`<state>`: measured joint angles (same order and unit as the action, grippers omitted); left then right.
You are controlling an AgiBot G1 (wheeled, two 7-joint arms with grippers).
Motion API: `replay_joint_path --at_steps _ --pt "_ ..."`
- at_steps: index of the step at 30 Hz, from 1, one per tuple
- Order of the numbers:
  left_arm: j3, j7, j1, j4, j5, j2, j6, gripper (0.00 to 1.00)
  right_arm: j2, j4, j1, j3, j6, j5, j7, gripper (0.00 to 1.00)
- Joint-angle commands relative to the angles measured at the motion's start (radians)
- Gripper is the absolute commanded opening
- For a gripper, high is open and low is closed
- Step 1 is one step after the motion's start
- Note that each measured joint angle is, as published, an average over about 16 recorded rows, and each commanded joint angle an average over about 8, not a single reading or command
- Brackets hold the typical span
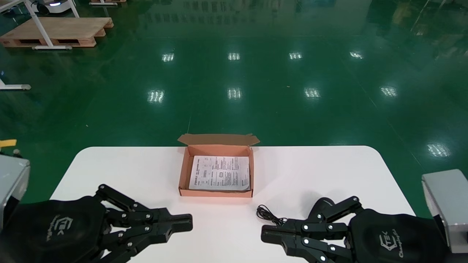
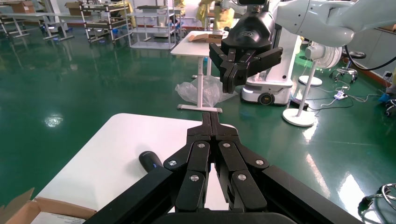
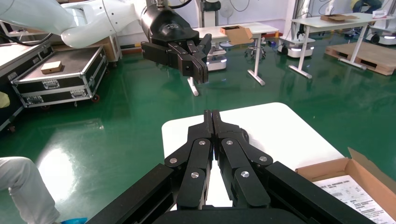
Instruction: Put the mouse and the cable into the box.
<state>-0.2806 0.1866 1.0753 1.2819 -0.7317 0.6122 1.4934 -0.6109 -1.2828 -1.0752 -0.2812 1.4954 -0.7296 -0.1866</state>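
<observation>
An open cardboard box point(image 1: 185, 171) with a printed sheet point(image 1: 220, 177) lying in it stands mid-table. In front of its right corner lies a small coil of black cable point(image 1: 268, 214). The black mouse point(image 1: 321, 205) rests just right of the coil, half hidden by my right arm; it also shows in the left wrist view as the mouse point(image 2: 150, 160). My right gripper point(image 1: 264, 232) is shut and empty, held high above the table. My left gripper point(image 1: 188, 221) is shut and empty at the front left, pointing toward the right one.
The white table point(image 1: 109, 164) has rounded far corners, and green floor lies beyond its edges. The box's back flap point(image 1: 218, 139) stands up at the far side. Grey arm housings point(image 1: 446, 204) sit at both outer sides.
</observation>
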Motion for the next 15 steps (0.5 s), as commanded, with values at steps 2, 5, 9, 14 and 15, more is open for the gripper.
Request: replay_joint_path --at_steps 2,5,9,14,15 --pt "0.000 0.000 0.000 0.000 0.000 0.000 0.000 1.00 0.000 0.000 0.000 0.000 0.000 0.000 0.000 1.00" --pt "0.000 0.000 0.000 0.000 0.000 0.000 0.000 1.00 0.000 0.000 0.000 0.000 0.000 0.000 0.000 1.00" --pt "0.000 0.000 0.000 0.000 0.000 0.000 0.000 1.00 0.000 0.000 0.000 0.000 0.000 0.000 0.000 1.00" --pt "0.000 0.000 0.000 0.000 0.000 0.000 0.000 1.00 0.000 0.000 0.000 0.000 0.000 0.000 0.000 1.00" --pt "0.000 0.000 0.000 0.000 0.000 0.000 0.000 1.00 0.000 0.000 0.000 0.000 0.000 0.000 0.000 1.00"
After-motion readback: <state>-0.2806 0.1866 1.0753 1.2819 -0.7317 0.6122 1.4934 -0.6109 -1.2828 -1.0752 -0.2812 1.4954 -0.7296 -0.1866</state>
